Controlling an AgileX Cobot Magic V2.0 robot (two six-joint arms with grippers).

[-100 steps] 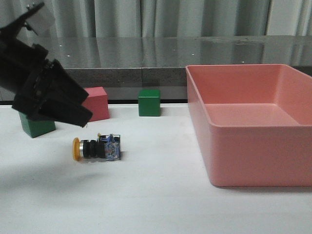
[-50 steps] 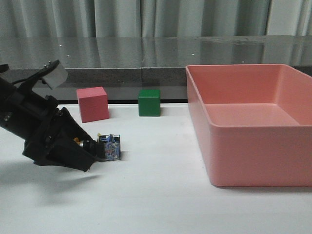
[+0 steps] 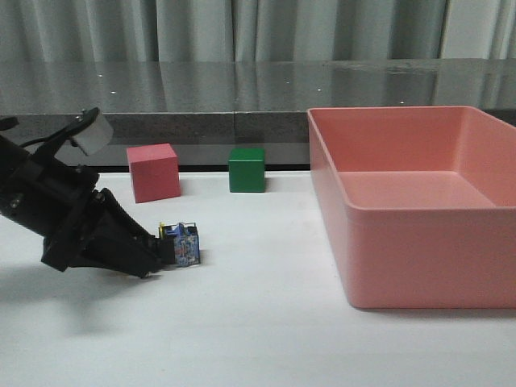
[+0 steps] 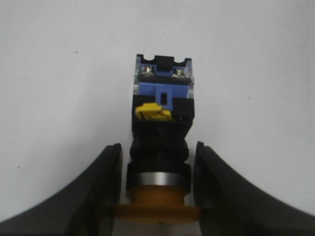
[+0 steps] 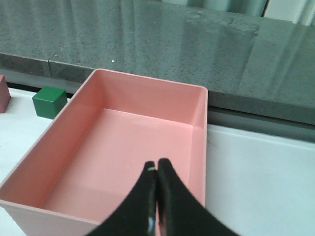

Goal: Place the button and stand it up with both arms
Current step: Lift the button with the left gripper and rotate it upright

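Note:
The button (image 3: 185,244) lies on its side on the white table, with its blue-clear contact block toward the right. Its yellow cap is hidden behind my left gripper (image 3: 157,251) in the front view. In the left wrist view the button (image 4: 162,98) lies between the two black fingers of the left gripper (image 4: 157,145). The rim of the yellow cap touches both fingers, and the silver ring and the near part of the black body sit between them. My right gripper (image 5: 156,162) is shut and empty, hanging above the pink bin (image 5: 202,105). It does not show in the front view.
A large pink bin (image 3: 403,113) fills the right side of the table. A pink cube (image 3: 153,172) and a green cube (image 3: 247,168) stand at the back, behind the button. The green cube also shows in the right wrist view (image 5: 49,101). A grey counter runs along the back.
My left arm came down from above the table's left side to the button, and its fingers now sit around the yellow cap. The button has stayed in place.

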